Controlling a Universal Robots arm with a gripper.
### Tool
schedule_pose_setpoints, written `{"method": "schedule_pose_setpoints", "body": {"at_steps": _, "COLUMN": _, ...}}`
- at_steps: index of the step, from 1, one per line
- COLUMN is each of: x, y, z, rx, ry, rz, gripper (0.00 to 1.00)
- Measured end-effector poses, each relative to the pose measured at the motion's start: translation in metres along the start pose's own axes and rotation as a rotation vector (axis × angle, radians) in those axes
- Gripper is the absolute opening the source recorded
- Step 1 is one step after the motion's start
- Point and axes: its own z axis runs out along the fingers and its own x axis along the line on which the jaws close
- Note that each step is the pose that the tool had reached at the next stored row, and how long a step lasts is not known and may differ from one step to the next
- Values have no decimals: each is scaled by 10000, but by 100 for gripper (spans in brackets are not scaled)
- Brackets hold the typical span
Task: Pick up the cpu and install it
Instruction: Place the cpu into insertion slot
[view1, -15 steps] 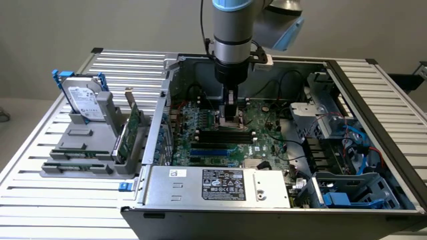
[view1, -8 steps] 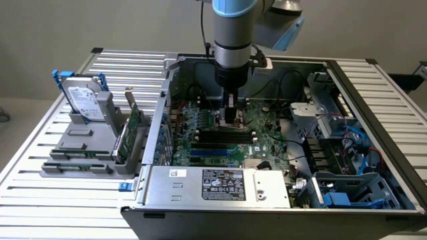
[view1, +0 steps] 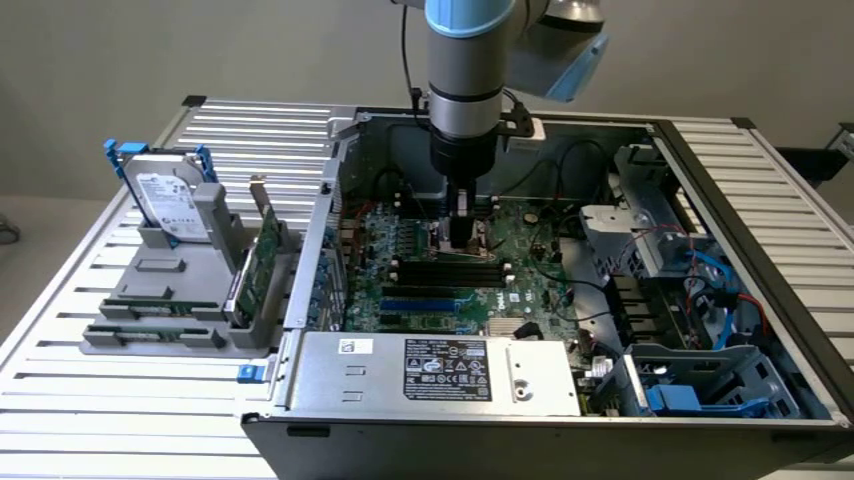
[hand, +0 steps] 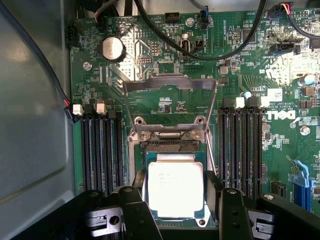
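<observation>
At lower centre, the cpu (hand: 175, 192), judged light, stiff and fragile, is clamped by its opposite edges in the jaws of the gripper (hand: 176, 200), at the socket (hand: 170, 146).

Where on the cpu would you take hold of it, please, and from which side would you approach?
I would pinch the cpu across two opposite side edges, coming straight down from above. It lies flat, plate up, over the socket; the raised metal frame stands along one side, so the two edges facing the memory slots look freest.
</observation>
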Motion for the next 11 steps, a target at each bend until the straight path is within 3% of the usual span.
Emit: {"method": "schedule_pose_setpoints", "body": {"at_steps": 11, "x": -2, "y": 1, "z": 85, "rx": 1, "ry": -1, "rz": 0, "gripper": 55}}
